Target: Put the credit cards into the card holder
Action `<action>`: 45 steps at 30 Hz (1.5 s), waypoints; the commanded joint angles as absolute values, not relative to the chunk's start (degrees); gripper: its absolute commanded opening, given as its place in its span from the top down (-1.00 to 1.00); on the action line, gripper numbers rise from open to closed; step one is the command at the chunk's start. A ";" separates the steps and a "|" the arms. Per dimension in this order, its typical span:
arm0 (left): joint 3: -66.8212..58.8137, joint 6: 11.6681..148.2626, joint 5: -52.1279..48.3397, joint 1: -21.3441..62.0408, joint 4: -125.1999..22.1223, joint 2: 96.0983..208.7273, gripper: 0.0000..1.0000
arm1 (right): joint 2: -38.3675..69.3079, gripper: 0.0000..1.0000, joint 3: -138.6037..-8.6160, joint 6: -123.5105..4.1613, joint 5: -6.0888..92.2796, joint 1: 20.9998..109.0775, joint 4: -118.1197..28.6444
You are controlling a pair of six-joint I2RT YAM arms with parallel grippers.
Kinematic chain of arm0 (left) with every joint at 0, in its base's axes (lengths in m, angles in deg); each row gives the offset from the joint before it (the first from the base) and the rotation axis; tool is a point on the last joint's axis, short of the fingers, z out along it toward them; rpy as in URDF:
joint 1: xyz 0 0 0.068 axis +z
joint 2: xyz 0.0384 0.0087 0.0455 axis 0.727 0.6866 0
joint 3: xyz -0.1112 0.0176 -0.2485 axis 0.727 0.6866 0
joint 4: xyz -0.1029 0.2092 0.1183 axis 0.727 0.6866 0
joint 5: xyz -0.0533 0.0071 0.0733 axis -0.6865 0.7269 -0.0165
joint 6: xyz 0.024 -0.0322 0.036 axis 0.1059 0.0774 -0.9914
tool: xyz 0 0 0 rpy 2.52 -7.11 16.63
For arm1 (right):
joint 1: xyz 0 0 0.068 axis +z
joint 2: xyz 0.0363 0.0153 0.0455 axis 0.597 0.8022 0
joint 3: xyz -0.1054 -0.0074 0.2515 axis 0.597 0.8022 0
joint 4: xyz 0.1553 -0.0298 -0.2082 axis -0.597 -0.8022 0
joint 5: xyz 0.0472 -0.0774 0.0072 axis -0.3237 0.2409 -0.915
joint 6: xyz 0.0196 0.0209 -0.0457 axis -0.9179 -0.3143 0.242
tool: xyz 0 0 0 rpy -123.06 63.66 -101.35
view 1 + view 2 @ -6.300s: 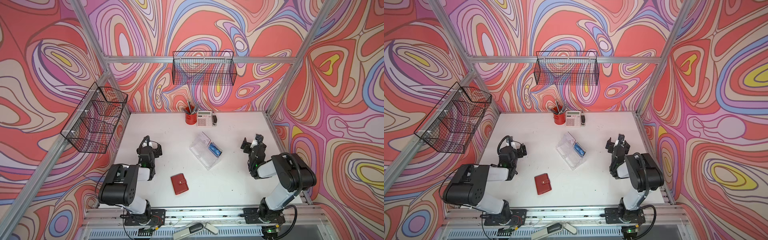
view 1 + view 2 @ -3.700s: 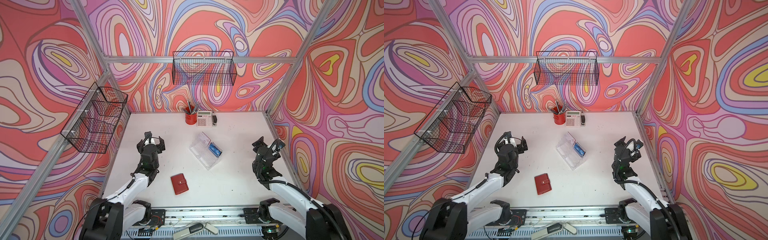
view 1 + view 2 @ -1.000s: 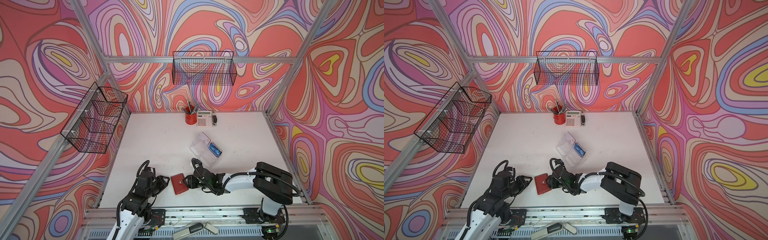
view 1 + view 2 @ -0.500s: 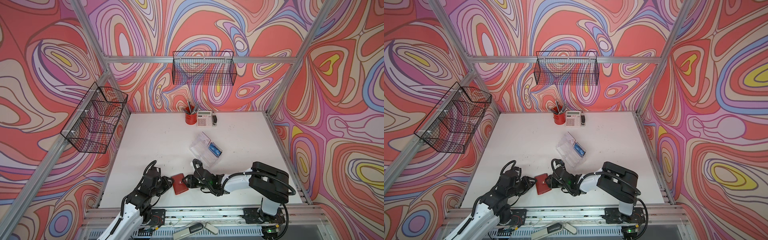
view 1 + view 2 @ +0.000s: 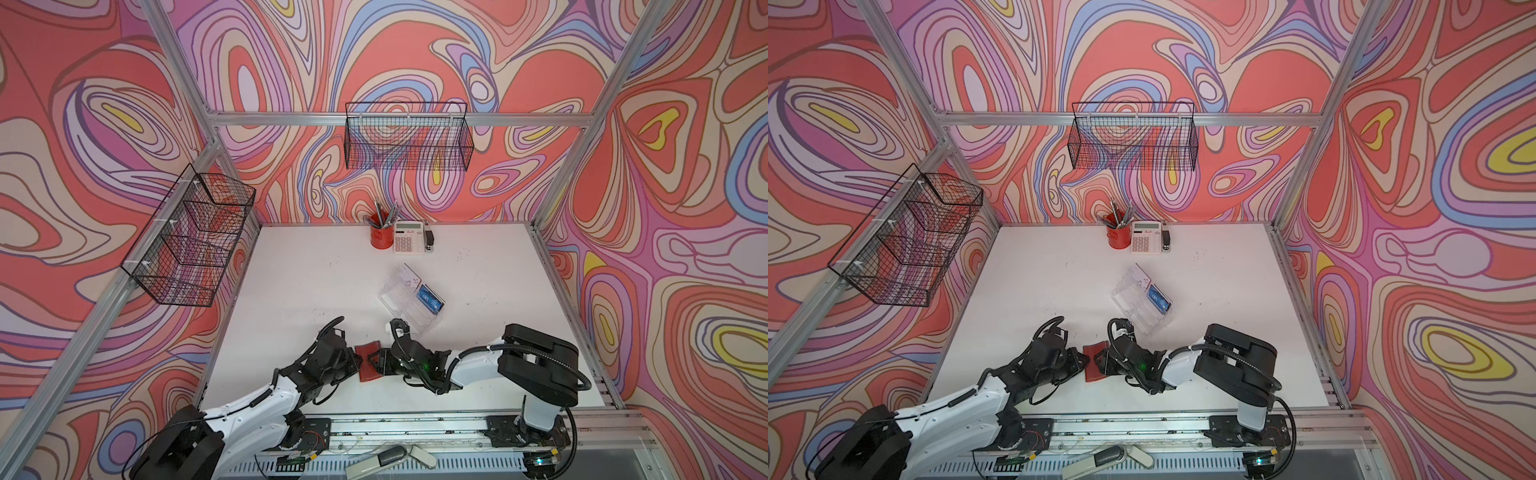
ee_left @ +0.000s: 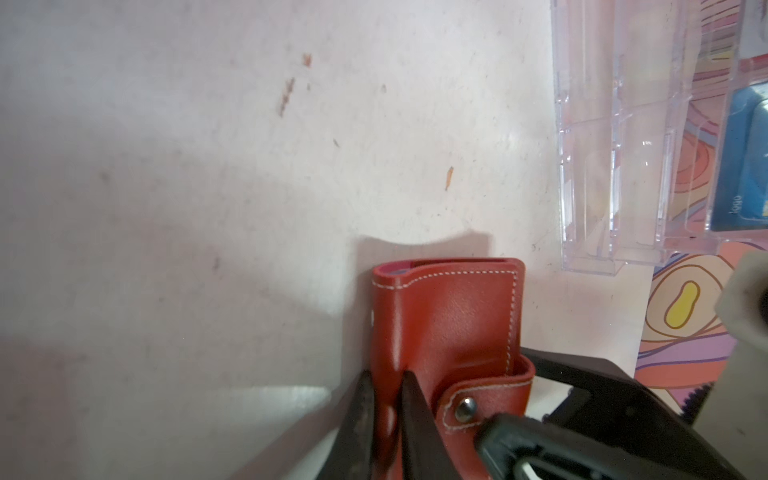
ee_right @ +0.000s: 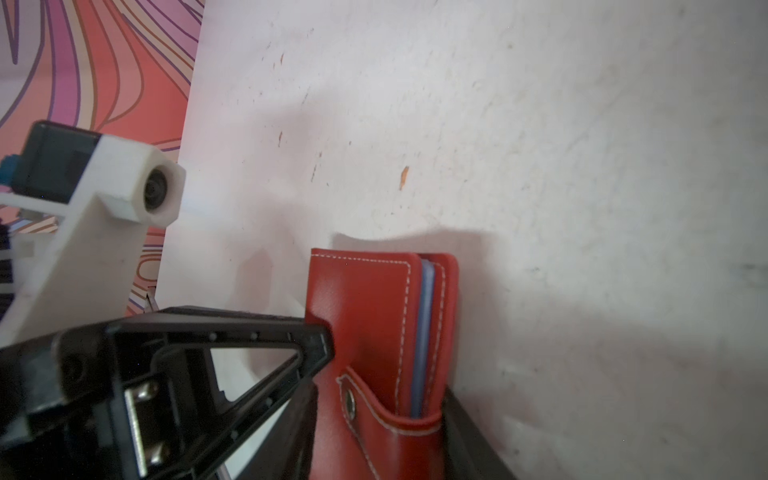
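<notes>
- Arms now meet at the front middle of the white table (image 5: 307, 286). A few seconds earlier they sat folded at opposite sides, far from each other.
- The left arm (image 5: 257, 405) stretches low and nearly flat from its front base toward the centre. A second ago its gripper stopped short of the wallet with fingers parted.
- The right arm (image 5: 536, 365) folds at the elbow and reaches sideways across the middle, forearm low over the table.
- Between the two grippers sits the red wallet (image 5: 369, 368). It looks tipped up on edge, where it earlier lay flat.
- Farther back lies the clear card holder (image 5: 405, 305), well apart from the wallet and unmoved.
- Of the credit cards (image 7: 426, 332), blue edges show inside the wallet between its covers, and one blue card (image 5: 430, 300) lies in the holder.
- The left gripper (image 6: 388, 419) is clenched, pinching the wallet's folded spine edge.
- The right gripper (image 7: 390, 374) brackets the whole wallet, one finger (image 7: 307, 353) touching the front cover and the other against the back.
</notes>
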State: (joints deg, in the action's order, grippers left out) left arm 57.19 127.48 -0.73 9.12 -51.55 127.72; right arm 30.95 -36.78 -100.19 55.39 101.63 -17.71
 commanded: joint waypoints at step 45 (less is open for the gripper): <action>48.03 112.18 -5.72 7.18 -61.88 105.38 -0.09 | 20.19 1.00 -42.57 -107.26 16.31 79.29 14.69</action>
State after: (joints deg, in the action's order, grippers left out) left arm 46.57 112.83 0.32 7.55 -52.51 104.79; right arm 21.29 -42.40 -102.20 23.74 79.22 -0.51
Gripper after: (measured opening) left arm 0.561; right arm 0.121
